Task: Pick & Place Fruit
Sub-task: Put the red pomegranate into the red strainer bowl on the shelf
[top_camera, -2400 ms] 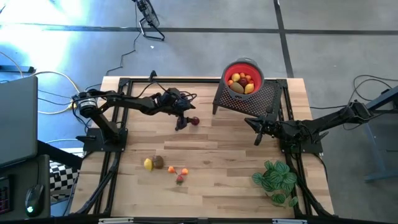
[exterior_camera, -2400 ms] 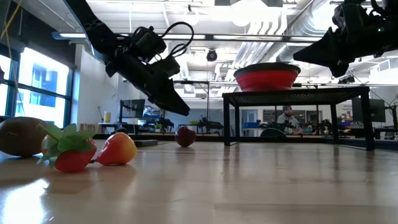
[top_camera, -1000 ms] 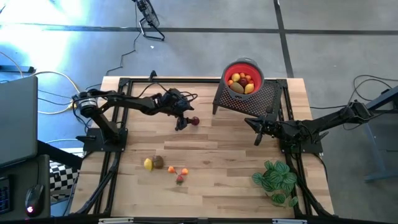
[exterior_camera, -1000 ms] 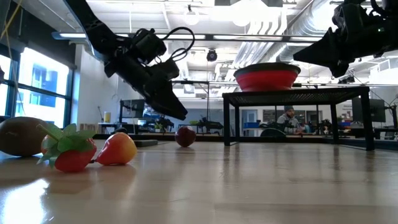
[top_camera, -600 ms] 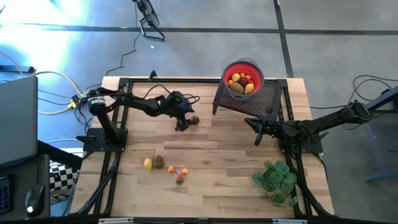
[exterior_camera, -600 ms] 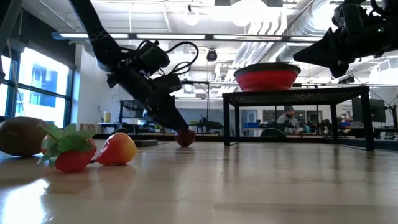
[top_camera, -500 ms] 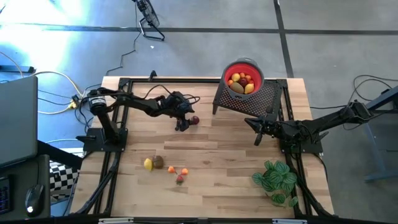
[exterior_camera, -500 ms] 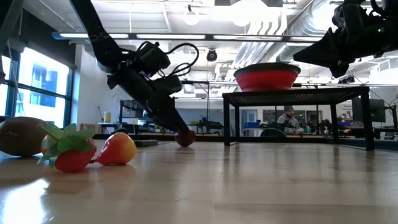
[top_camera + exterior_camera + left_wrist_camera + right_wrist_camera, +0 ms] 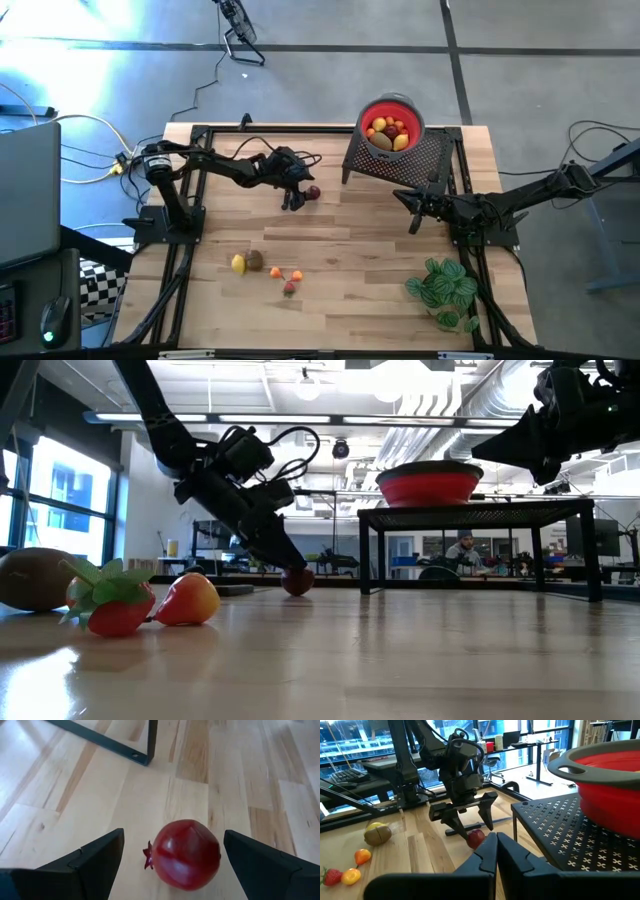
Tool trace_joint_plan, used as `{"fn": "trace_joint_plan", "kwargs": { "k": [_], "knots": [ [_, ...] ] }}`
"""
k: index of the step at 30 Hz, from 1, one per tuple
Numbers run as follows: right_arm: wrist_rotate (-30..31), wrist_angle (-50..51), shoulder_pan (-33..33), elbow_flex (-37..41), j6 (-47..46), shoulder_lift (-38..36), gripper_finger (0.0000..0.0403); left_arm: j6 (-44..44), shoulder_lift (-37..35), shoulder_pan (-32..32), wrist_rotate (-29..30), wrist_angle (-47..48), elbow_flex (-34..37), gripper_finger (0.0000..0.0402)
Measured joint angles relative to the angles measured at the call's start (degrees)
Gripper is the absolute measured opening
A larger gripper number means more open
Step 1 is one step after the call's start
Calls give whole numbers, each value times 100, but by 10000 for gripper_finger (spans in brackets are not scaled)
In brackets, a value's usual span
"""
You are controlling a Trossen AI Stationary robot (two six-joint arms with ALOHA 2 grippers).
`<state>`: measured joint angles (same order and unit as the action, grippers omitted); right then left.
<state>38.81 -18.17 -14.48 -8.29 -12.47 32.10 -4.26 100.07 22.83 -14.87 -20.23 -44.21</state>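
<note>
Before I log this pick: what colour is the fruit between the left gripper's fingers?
Deep red, a pomegranate with a small crown; clearest in the left wrist view.

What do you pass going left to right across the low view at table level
Kiwi → strawberry → orange pear-shaped fruit → left gripper at the pomegranate → black stand carrying the red bowl.

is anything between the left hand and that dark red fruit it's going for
Nothing visible. The left hand is open, its fingers on either side of the dark red fruit, which sits on bare table. Only empty gaps separate fingers and fruit.
</note>
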Motion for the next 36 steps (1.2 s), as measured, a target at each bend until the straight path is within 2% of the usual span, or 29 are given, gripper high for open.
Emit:
{"fn": "trace_joint_plan", "kwargs": {
  "k": [19, 36],
  "knots": [
    [2, 2, 0, 0, 0, 0, 2, 138, 44, -48, -77, -145, -2, 337],
    [2, 32, 2, 0, 0, -2, 2, 183, 443, -122, -44, -285, 10, 337]
  ]
}}
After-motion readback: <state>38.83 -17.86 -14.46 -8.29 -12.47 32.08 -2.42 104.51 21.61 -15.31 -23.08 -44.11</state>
